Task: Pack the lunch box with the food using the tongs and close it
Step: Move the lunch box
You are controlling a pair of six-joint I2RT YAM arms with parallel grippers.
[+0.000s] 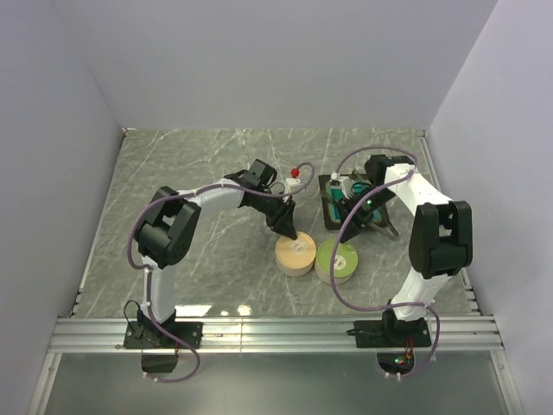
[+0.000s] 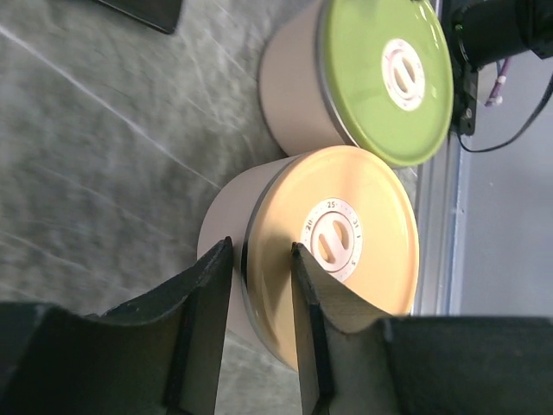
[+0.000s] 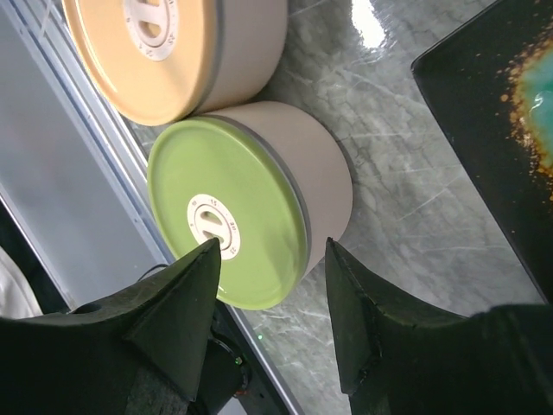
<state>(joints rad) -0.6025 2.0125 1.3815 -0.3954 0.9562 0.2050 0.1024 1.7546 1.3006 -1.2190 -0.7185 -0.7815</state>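
The lunch box stands as two round beige tins, both lidded. The yellow-lidded tin (image 1: 294, 254) (image 2: 333, 251) is on the left and the green-lidded tin (image 1: 336, 260) (image 3: 229, 212) on the right, almost touching. My left gripper (image 1: 285, 232) (image 2: 262, 246) leans over the yellow lid's far-left edge. Its jaws are narrowed but open, one finger (image 2: 207, 303) beside the wall and the other over the lid face. My right gripper (image 1: 356, 216) (image 3: 270, 246) hangs open above the green tin's far side, holding nothing. The right arm covers most of the tray; I cannot make out the food or the tongs.
A dark-rimmed teal tray (image 1: 329, 207) (image 3: 492, 104) lies behind the green tin under the right arm. A small red-and-white piece (image 1: 296, 173) sits behind the left gripper. White walls enclose the marble table; a metal rail (image 1: 276, 333) runs along the near edge.
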